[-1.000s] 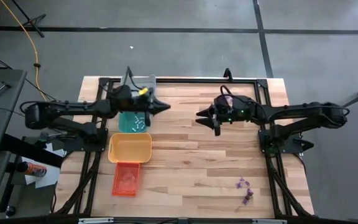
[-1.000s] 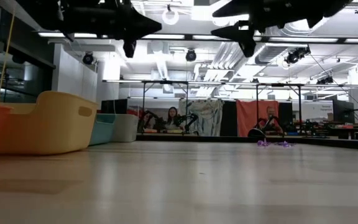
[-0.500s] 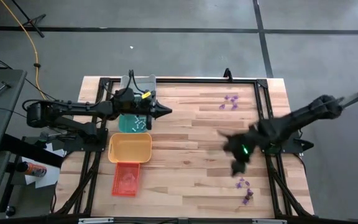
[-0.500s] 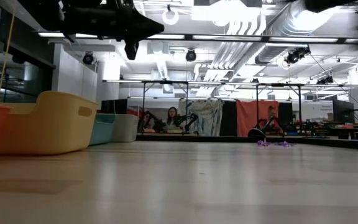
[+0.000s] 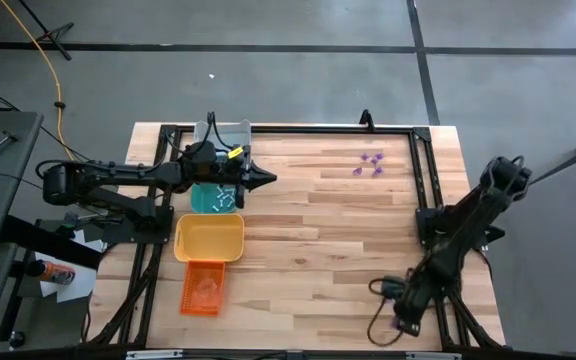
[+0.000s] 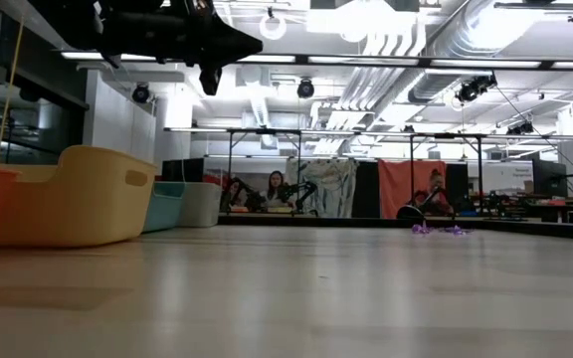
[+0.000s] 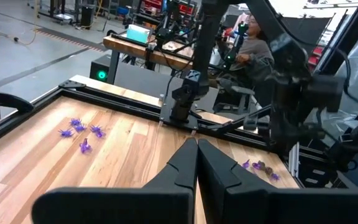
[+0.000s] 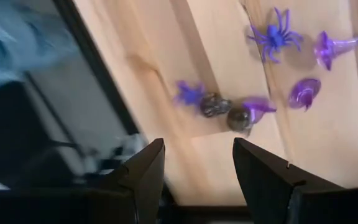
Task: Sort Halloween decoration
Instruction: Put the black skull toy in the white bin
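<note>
A: The right tool (image 5: 400, 318), fingers apart and gripping nothing, hangs low at the desk's five o'clock corner. We see it directly above a cluster of Halloween decoration (image 8: 241, 111): purple spiders and cones with two darker rounded pieces, all lying on the wood.

B: And the left tool (image 5: 266, 179)?

A: Fingers pressed together, empty. We find it raised above the desk (image 5: 308, 250) at about ten o'clock, pointing toward three o'clock, over the edge of the teal tray (image 5: 208, 199).

B: Are there other trinkets?

A: Yes. We note a second purple group (image 5: 370, 164) near one o'clock, well apart from both tools. Small pale pieces lie in the teal tray; the orange tray (image 5: 203, 288) at seven o'clock holds something whitish we cannot make out. The yellow tray (image 5: 209, 239) sits between them, and a grey tray (image 5: 230, 132) lies beyond the teal one.
</note>
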`<state>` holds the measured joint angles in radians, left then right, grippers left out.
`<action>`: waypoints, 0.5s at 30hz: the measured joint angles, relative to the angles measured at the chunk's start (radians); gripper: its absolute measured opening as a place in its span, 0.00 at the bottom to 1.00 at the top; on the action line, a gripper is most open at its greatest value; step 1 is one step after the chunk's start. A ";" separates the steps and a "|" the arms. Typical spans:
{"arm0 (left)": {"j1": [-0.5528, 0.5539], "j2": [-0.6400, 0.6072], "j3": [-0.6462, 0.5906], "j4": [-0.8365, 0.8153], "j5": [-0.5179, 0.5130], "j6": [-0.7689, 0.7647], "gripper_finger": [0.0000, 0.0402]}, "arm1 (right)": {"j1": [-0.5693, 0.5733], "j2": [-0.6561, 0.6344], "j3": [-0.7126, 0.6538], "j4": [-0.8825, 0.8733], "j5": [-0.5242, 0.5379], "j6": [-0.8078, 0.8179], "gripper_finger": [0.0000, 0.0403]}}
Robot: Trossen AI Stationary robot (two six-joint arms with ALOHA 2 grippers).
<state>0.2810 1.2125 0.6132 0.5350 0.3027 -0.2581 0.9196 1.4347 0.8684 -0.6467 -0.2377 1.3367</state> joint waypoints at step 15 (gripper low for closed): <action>0.000 0.000 0.000 0.000 0.000 0.000 0.00 | 0.052 0.223 0.000 0.008 0.025 -0.167 0.46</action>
<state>0.2810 1.2125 0.6132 0.5346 0.3027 -0.2581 0.9718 1.6576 0.8684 -0.6392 -0.2127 1.1700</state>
